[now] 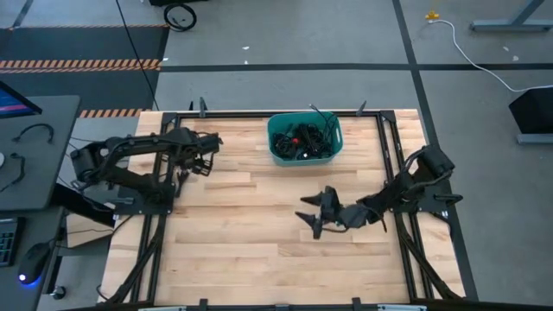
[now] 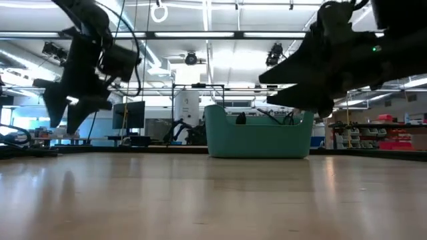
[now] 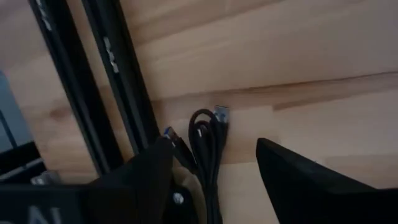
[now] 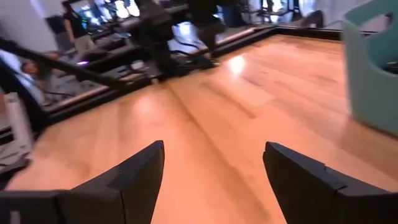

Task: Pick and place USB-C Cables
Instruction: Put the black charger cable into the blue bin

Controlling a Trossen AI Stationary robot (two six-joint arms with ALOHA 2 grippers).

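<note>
Meanwhile, left gripper (image 3: 214, 180) is hanging released over a USB-C cable (image 3: 208, 140) near the frame rail (image 3: 118, 87), upper left. Right gripper (image 1: 313, 213) is moving, open, mid-frame. Closing off-centre risks snagging the rail or pinching one loop.

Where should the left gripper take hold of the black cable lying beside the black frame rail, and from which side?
Probably at the bundled middle of the black cable, coming from above, with the left gripper open. The frame rail close beside it blocks a sideways approach.
</note>
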